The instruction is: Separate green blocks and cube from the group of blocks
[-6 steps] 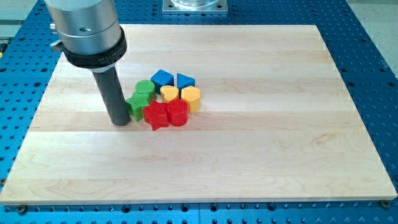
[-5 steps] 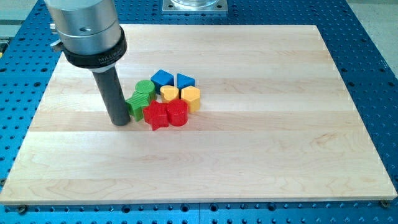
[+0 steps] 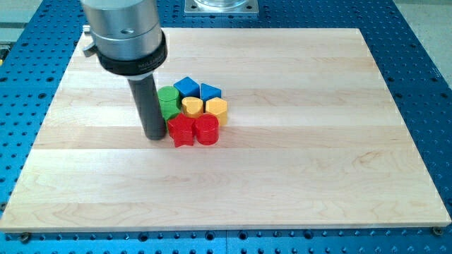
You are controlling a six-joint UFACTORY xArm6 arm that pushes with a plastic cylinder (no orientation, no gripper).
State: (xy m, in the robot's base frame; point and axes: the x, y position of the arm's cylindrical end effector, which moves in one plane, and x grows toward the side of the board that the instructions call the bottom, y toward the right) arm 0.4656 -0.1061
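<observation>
A tight group of blocks sits left of the board's middle. My tip [image 3: 155, 135] rests on the board at the group's left edge, touching the red star [image 3: 180, 130]. The rod hides part of one green block; a green cylinder [image 3: 167, 99] shows beside it, with a bit of green [image 3: 169, 113] below it. A blue cube [image 3: 186, 87] and a blue triangle [image 3: 209, 92] form the group's top. A yellow heart-like block [image 3: 192, 106] and a yellow hexagon [image 3: 216, 109] lie in the middle. A red cylinder-like block [image 3: 206, 129] sits right of the star.
The wooden board [image 3: 318, 141] lies on a blue perforated table [image 3: 424, 56]. A metal mount plate [image 3: 221, 6] sits at the view's top edge.
My tip moved right about 30 pixels, pressing the green blocks into the group. The red star and red block shifted slightly right. The lower green block is now partly hidden behind the rod.
</observation>
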